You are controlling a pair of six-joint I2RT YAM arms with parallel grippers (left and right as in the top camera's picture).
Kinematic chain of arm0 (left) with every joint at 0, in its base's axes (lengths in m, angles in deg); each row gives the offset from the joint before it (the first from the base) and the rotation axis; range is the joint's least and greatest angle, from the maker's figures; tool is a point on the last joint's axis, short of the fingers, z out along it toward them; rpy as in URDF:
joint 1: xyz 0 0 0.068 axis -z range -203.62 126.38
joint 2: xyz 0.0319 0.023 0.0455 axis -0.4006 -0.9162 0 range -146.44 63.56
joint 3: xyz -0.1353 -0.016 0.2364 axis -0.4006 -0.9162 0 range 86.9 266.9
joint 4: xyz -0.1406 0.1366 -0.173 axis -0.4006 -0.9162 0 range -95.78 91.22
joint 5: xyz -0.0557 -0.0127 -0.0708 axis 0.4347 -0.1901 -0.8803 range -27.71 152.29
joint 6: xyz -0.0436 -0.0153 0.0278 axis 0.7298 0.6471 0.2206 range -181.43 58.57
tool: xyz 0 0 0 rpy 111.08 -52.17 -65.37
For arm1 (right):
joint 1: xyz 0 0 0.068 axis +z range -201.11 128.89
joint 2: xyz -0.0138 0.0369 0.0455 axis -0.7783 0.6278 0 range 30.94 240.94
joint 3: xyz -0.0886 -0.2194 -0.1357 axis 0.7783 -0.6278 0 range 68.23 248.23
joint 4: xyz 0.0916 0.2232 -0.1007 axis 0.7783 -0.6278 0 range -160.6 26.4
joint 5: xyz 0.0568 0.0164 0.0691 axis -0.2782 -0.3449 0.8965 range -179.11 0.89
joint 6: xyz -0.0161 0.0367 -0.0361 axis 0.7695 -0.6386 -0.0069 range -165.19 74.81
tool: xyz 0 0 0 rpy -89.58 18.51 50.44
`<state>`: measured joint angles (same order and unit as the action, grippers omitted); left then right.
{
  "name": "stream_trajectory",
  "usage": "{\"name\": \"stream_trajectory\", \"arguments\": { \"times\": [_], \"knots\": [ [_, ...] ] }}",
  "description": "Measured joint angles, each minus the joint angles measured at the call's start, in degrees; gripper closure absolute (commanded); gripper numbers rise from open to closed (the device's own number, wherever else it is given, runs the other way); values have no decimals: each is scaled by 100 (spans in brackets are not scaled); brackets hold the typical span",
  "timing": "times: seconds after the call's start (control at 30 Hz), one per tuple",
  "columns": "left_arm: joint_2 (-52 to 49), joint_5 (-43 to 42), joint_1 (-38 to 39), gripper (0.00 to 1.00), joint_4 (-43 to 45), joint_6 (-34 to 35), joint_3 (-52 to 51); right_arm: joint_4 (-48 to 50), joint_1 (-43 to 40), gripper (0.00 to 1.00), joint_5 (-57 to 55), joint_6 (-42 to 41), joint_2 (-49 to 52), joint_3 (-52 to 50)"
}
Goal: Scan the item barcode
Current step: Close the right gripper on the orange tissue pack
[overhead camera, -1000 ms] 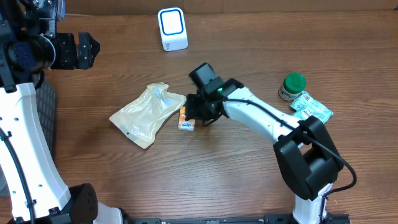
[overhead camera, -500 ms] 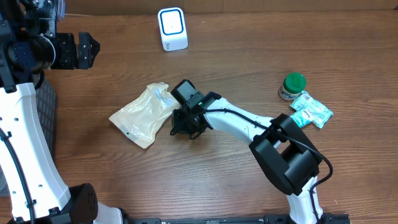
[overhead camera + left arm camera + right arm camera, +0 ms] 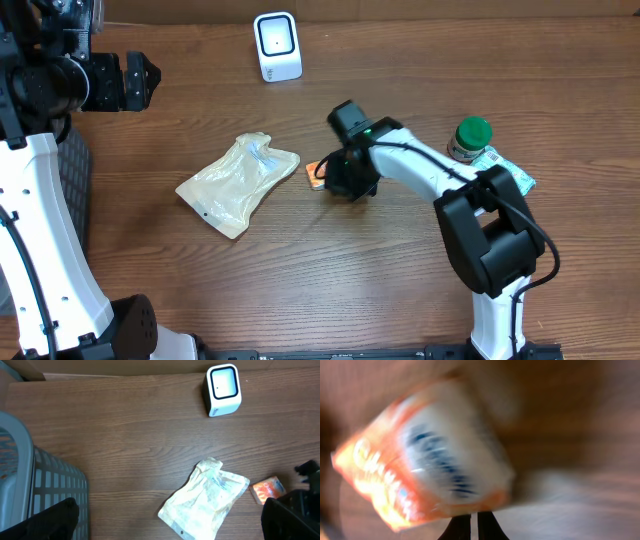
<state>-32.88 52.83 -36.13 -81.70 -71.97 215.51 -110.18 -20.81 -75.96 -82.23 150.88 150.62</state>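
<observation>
My right gripper [image 3: 338,180] is pinched shut beside the orange packet [image 3: 316,172] at centre frame; left gripper [image 3: 142,81] gapes empty; that thin edge-grip could slip before the scanner [image 3: 277,45]

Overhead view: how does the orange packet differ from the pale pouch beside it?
The orange packet is small and brightly printed; the pale pouch is far larger, cream and mostly plain. The packet sits right at the tips of the shut right gripper; the pouch lies free, touched by nothing. Both are soft, flexible packs.
</observation>
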Motion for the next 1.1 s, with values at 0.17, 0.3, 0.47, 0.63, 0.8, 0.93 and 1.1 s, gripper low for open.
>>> {"name": "stream_trajectory", "arguments": {
  "times": [0.17,0.3,0.47,0.63,0.8,0.93,1.1],
  "knots": [
    [0,0,-2,0,0,0,0,695,-284,96,-396,118,-15,0],
    [0,0,-2,0,0,0,0,1469,-289,95,-651,256,-15,2],
    [0,0,0,1,0,0,0,1766,-295,82,-839,549,-20,2],
    [0,0,-2,1,0,0,0,1408,-356,68,-566,977,-28,295],
    [0,0,-2,1,0,0,0,614,-402,56,-184,1156,-188,752],
    [0,0,-2,1,0,0,0,149,-402,60,262,1158,-247,765],
    [0,0,0,1,0,0,0,-42,-402,64,702,1047,-247,695]
  ]
}}
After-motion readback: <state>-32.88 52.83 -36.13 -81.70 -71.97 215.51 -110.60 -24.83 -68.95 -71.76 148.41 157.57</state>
